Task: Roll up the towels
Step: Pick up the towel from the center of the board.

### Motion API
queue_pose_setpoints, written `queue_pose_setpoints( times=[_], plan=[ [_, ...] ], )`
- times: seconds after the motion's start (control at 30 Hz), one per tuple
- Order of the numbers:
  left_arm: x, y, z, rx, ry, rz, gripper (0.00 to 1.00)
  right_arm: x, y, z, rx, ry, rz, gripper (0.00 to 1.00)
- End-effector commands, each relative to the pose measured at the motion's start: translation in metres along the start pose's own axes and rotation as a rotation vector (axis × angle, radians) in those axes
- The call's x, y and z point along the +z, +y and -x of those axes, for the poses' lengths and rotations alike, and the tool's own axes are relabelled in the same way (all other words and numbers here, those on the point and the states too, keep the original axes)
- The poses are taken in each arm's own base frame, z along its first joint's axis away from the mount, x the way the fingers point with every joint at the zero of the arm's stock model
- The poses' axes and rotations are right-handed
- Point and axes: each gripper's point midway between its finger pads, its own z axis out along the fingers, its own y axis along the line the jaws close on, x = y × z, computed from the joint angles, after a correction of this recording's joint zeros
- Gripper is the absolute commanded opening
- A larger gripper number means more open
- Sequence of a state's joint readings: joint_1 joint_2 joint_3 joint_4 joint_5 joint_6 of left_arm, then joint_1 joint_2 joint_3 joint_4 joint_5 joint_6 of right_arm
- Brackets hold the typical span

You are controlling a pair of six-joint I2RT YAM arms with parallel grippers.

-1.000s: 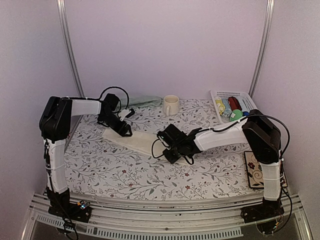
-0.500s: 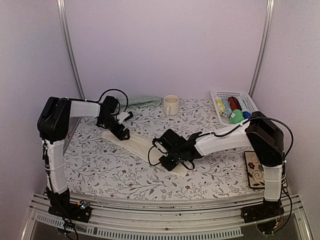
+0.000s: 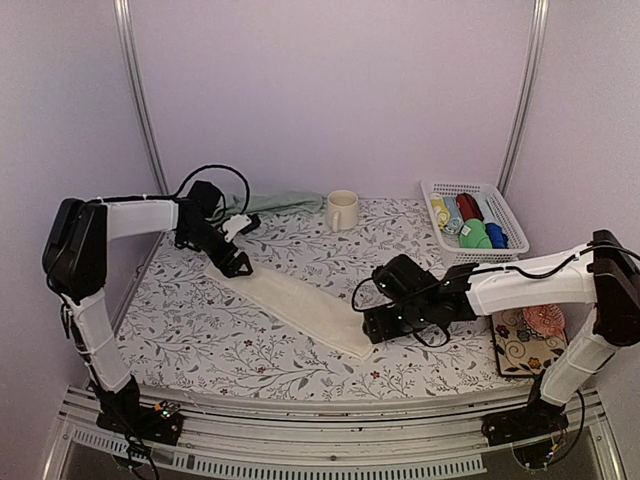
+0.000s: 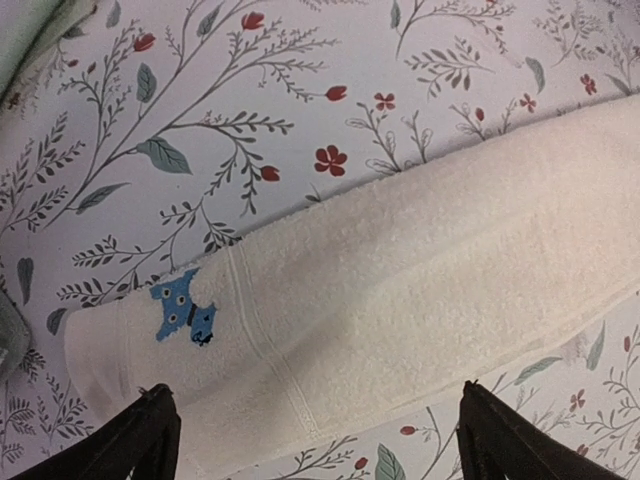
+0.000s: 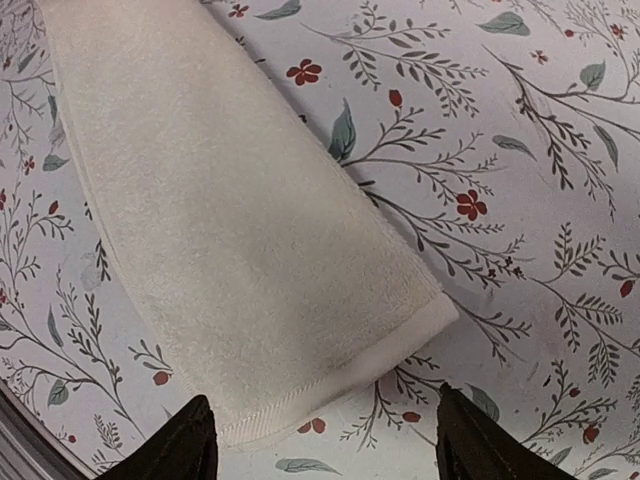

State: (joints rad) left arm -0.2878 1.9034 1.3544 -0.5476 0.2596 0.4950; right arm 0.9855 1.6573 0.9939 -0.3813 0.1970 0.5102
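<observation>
The cream towel (image 3: 295, 300) lies as a long folded strip slantwise on the table (image 3: 200, 330), with bare table along both long sides. The left pincer (image 3: 233, 264) at its far end and the right pincer (image 3: 368, 327) at its near end gape wide, holding nothing. Only the left wrist view shows the blue mark (image 4: 185, 312), and only the right wrist view the hem (image 5: 300, 395). The green towel (image 3: 275, 203) lies at the back, well apart

Robot lab test cell, staged as home tabletop. Boxed in by plain pale wall panels (image 3: 330, 90) and metal uprights (image 3: 137, 100). Bolted to slotted aluminium rail (image 3: 350, 440) at near edge: left arm (image 3: 140, 214), right arm (image 3: 525, 285), cables (image 3: 215, 171) exposed. Dressed with domestic props: floral tablecloth (image 3: 230, 345), cream towel (image 3: 300, 305), mug (image 3: 341, 210), white basket (image 3: 460, 186) of coloured items, patterned mat (image 3: 515, 350).
</observation>
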Motion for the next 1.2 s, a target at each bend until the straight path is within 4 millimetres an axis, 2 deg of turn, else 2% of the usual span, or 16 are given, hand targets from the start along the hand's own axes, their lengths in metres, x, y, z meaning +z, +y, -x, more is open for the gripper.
queue_pose_setpoints(
  times=[0.0, 0.2, 0.43, 0.63, 0.87, 0.9, 1.0, 1.03, 1.17],
  plan=[
    [-0.006, -0.023, -0.003, 0.047, -0.032, -0.085, 0.97, -0.009, -0.011, -0.018, 0.318, -0.033, 0.031, 0.76],
    [0.000, -0.026, -0.001, 0.059, -0.060, -0.066, 0.96, 0.008, -0.007, -0.044, 0.541, 0.000, 0.029, 0.75],
    [0.007, -0.023, -0.003, 0.077, -0.051, 0.004, 0.92, 0.030, 0.009, -0.048, 0.685, 0.019, 0.037, 0.66],
    [0.011, -0.031, -0.008, 0.112, -0.037, 0.009, 0.91, 0.042, 0.012, -0.045, 0.745, 0.029, -0.004, 0.58],
    [0.007, -0.035, -0.011, 0.128, -0.038, 0.013, 0.92, 0.047, 0.007, -0.051, 0.780, 0.040, -0.052, 0.39],
    [0.007, -0.035, -0.011, 0.130, -0.037, 0.013, 0.92, 0.045, 0.004, -0.052, 0.792, 0.032, -0.058, 0.35],
    [0.004, -0.035, -0.011, 0.135, -0.039, 0.024, 0.92, 0.038, -0.006, -0.051, 0.806, -0.004, -0.078, 0.10],
    [0.002, -0.034, -0.010, 0.137, -0.042, 0.030, 0.92, 0.034, -0.010, -0.048, 0.803, -0.018, -0.091, 0.04],
    [-0.009, -0.028, -0.006, 0.134, -0.060, 0.042, 0.94, 0.010, -0.040, -0.030, 0.764, -0.076, -0.164, 0.02]
  ],
)
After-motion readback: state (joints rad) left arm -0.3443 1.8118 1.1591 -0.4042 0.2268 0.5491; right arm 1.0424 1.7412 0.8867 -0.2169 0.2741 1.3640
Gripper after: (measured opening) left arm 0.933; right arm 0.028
